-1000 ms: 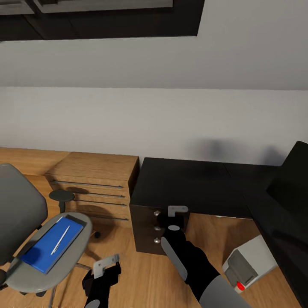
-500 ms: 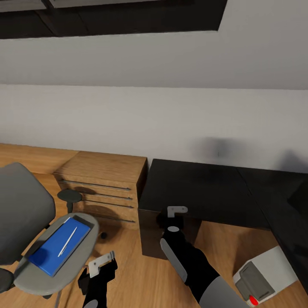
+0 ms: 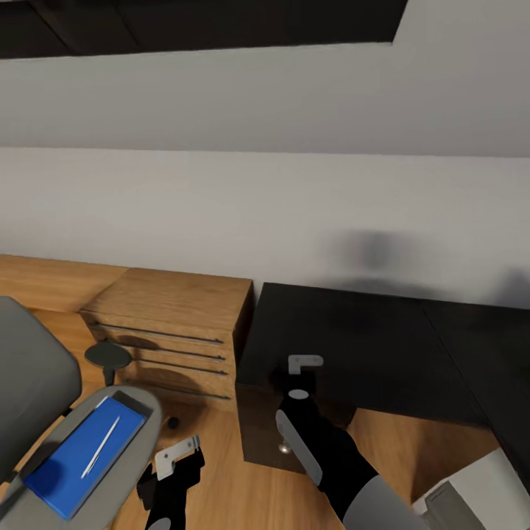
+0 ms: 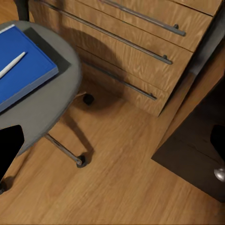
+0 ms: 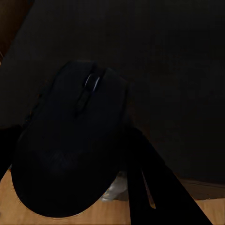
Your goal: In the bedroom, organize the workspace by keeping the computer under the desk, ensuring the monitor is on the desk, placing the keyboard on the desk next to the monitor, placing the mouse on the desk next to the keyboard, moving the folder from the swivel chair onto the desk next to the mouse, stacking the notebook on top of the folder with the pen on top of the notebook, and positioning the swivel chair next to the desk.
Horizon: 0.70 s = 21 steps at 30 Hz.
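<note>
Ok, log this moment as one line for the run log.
right end effector: holding mouse over desk | left end effector: empty, near chair | folder, pen: on chair

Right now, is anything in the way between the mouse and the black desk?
Nothing visible. The right end effector holds the mouse just over the desk front edge, and the glossy top beyond looks bare.

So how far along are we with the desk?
Early. The right gripper is holding the mouse above the black desk, not yet set down. The blue folder, with the pen lying on it, is on the chair. No monitor or keyboard is in sight.
</note>
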Motion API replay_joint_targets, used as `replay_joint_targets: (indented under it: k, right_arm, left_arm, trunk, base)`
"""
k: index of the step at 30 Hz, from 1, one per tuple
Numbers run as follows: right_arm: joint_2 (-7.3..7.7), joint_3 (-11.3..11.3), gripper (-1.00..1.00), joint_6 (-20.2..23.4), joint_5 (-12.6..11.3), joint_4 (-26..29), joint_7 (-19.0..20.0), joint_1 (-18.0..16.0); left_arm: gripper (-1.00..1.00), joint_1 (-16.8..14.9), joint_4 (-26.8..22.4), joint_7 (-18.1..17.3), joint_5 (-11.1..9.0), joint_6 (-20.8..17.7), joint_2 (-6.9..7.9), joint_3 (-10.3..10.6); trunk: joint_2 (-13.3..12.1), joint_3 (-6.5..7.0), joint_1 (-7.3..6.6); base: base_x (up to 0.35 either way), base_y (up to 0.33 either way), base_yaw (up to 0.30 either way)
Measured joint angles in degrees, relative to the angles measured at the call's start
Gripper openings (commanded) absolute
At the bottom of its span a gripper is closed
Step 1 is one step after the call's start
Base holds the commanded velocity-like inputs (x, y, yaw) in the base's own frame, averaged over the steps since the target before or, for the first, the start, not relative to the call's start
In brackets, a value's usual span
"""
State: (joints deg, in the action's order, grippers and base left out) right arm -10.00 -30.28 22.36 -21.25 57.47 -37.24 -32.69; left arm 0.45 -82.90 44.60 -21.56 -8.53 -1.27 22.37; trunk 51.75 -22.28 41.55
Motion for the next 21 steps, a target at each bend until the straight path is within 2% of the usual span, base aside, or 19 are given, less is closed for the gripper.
replay_joint_targets:
  k: [7,16,21]
  right_arm:
    - [0.00,0.1,-1.00,0.0,0.0,-0.2,0.1,0.0]
    - [0.00,0.2,-1.00,0.0,-0.2,-0.4,0.4,0.0]
    - [0.00,0.2,-1.00,-0.4,0.0,-2.1,0.5,0.0]
  left_arm:
    - [1.00,0.0,0.0,0.0,0.0,0.0,0.04,0.0]
    - [1.00,0.0,0.0,0.1,0.0,0.1,-0.04,0.0]
    - [1.00,0.0,0.0,0.1,0.0,0.1,0.09,0.6]
  trunk:
    - [0.0,0.00,0.00]
    - [0.0,0.00,0.03]
    - [0.0,0.00,0.00]
  base:
    - [0.314,0.000,0.136]
    - [0.057,0.000,0.018]
    - [0.277,0.000,0.000]
